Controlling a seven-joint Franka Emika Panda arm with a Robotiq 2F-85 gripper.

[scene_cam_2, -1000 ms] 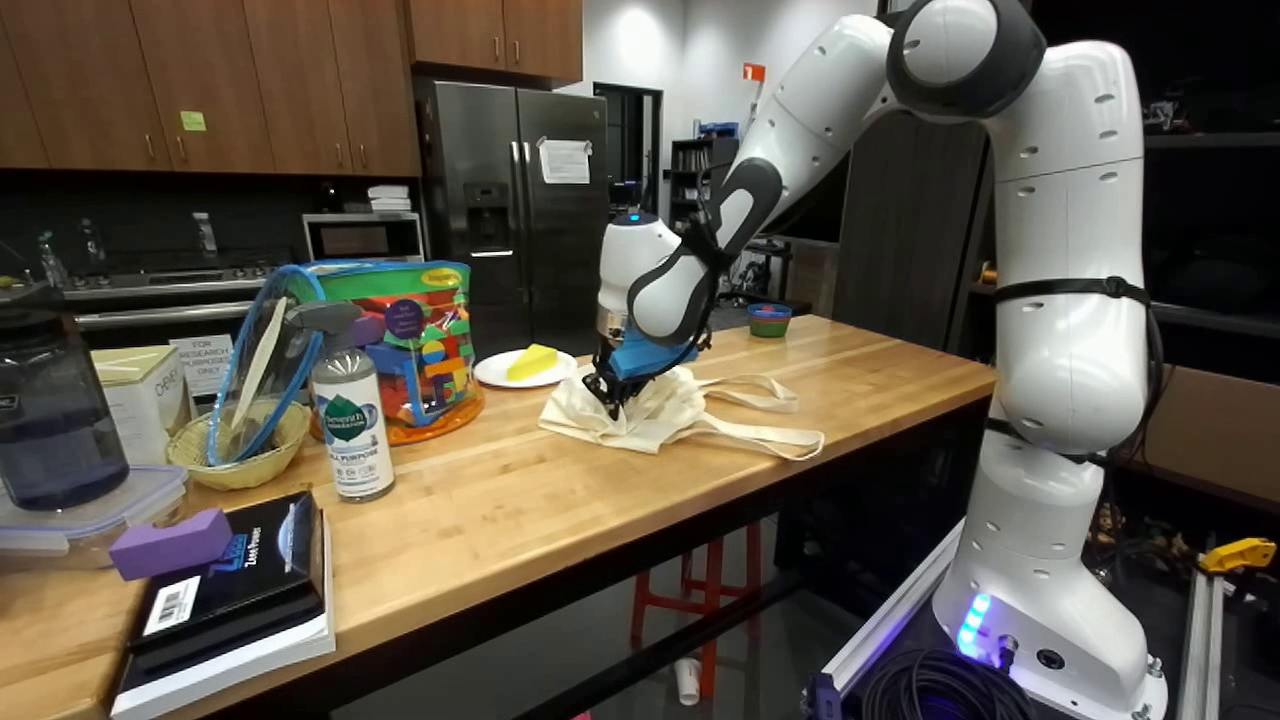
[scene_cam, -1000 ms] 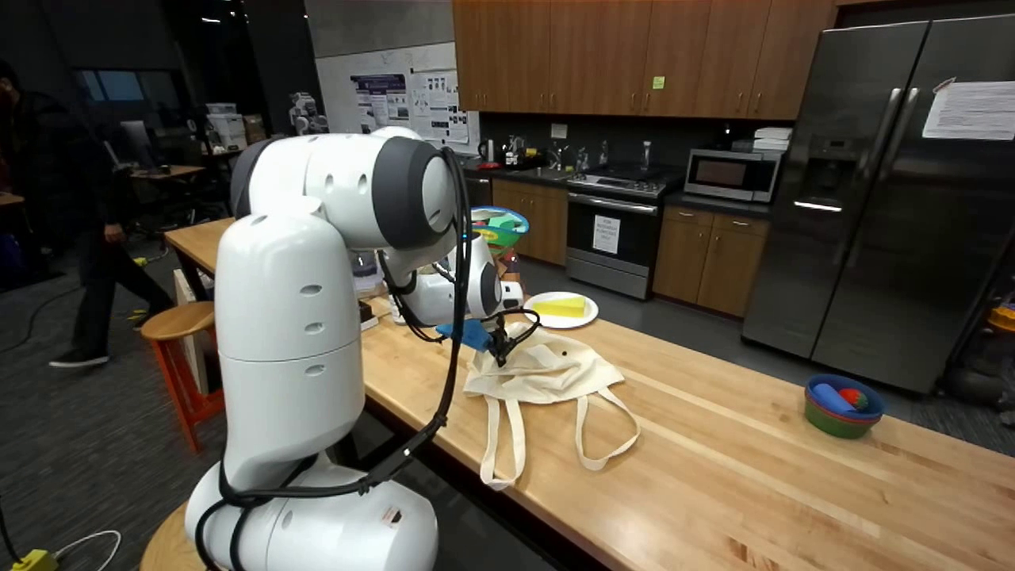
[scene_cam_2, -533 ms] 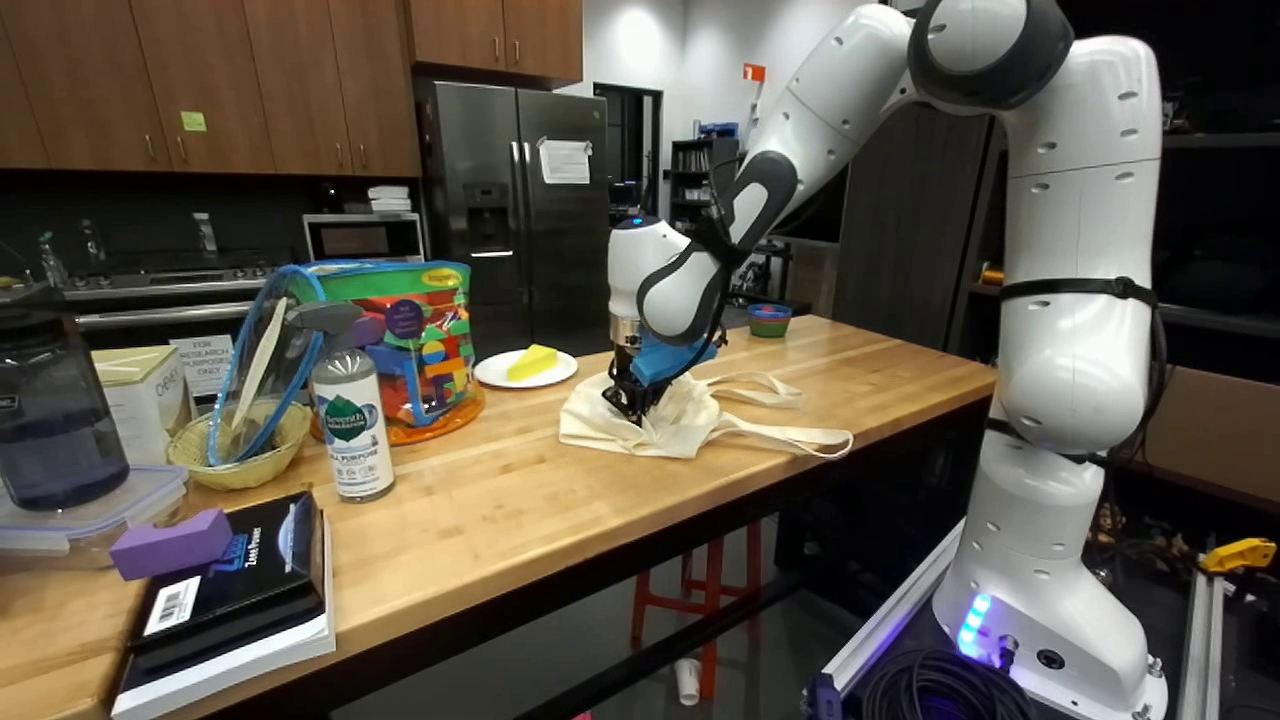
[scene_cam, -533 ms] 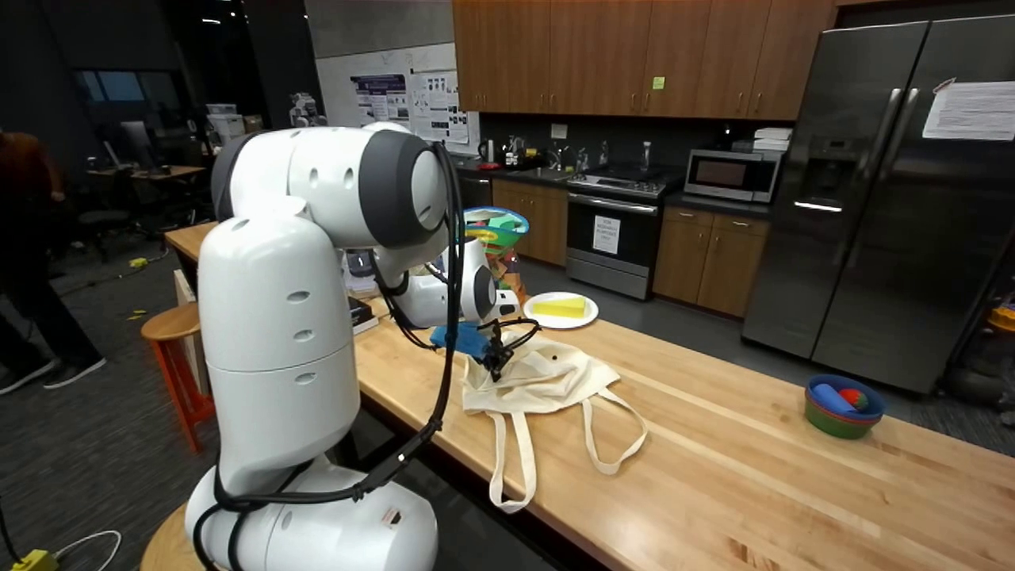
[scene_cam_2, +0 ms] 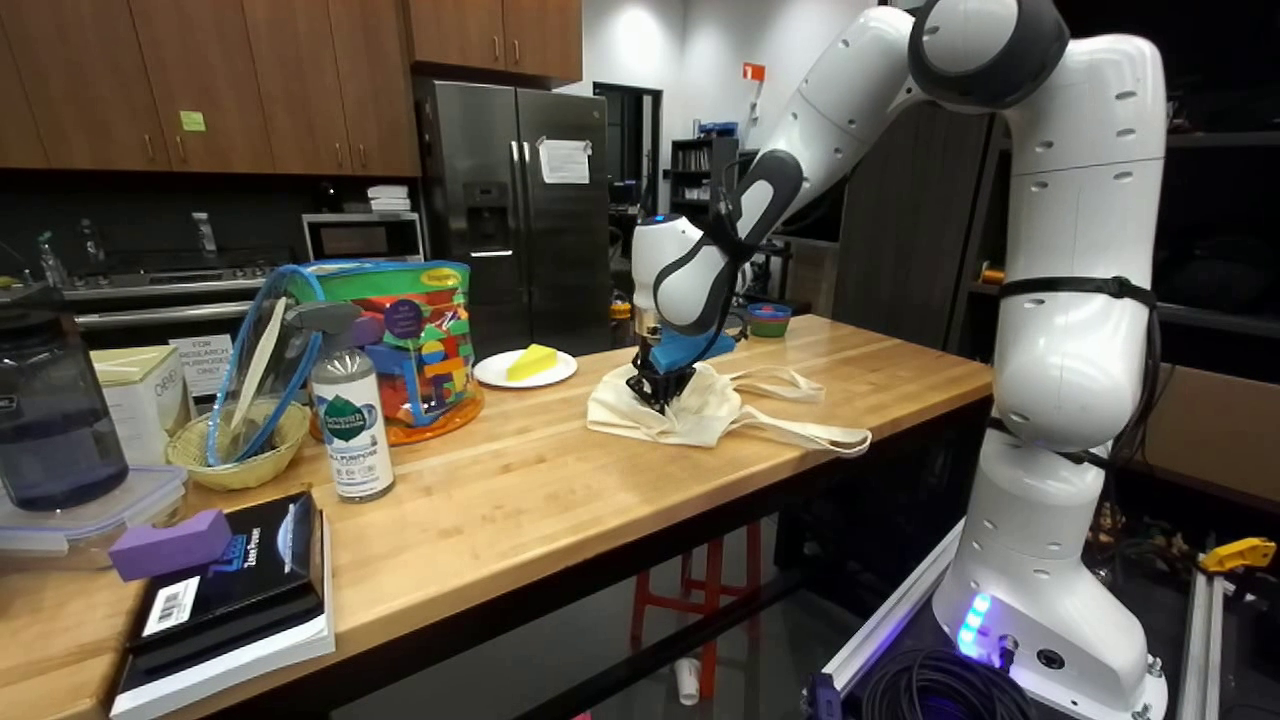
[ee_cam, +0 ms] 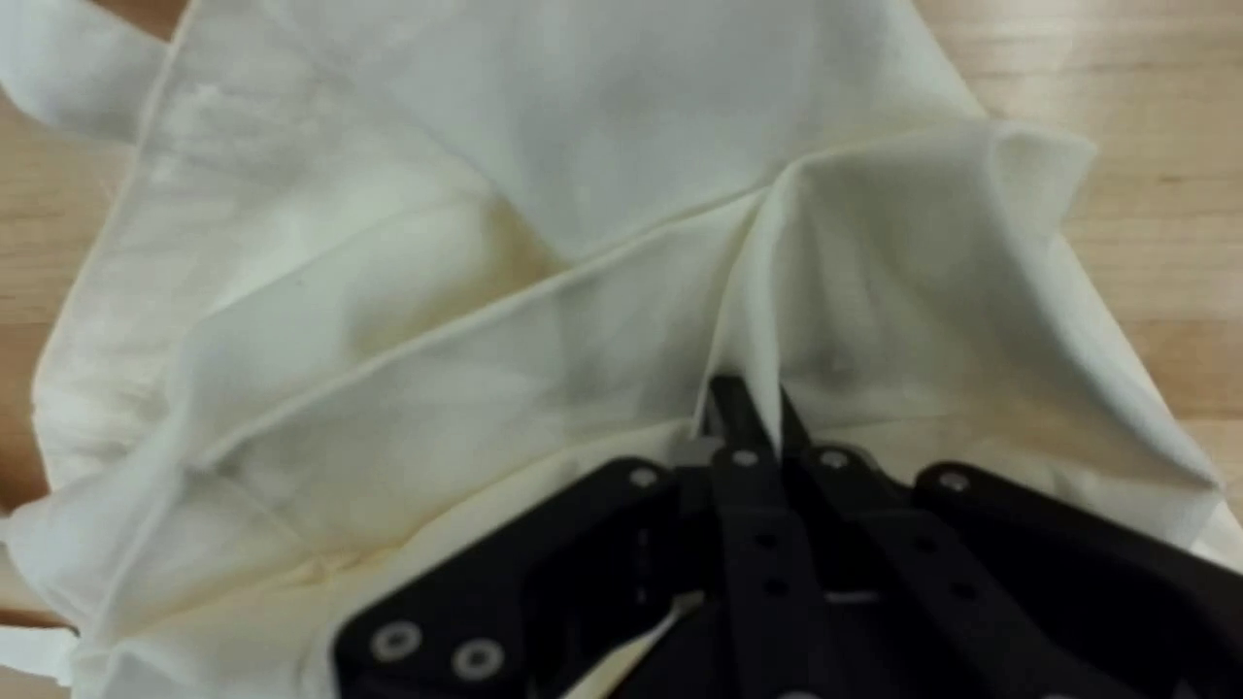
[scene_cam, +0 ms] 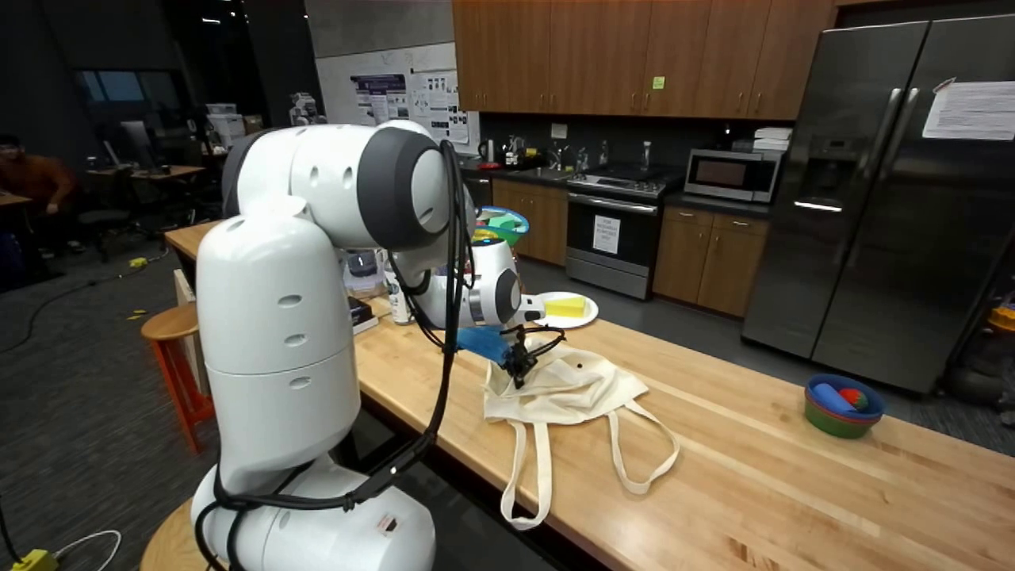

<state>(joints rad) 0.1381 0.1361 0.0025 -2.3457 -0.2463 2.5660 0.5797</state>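
The gripper [ee_cam: 762, 419] is clenched on a raised fold [ee_cam: 757, 301] of the cream tote bag [scene_cam: 571, 394], probably because limp cloth offers no firmer hold. The bag lies beneath and around the 2 fingers [ee_cam: 735, 410], on the table [scene_cam: 753, 444]. Its 2 straps [scene_cam: 544, 468] trail loose; near the bag sits a plate [scene_cam_2: 490, 373] with a yellow wedge [scene_cam_2: 532, 361].
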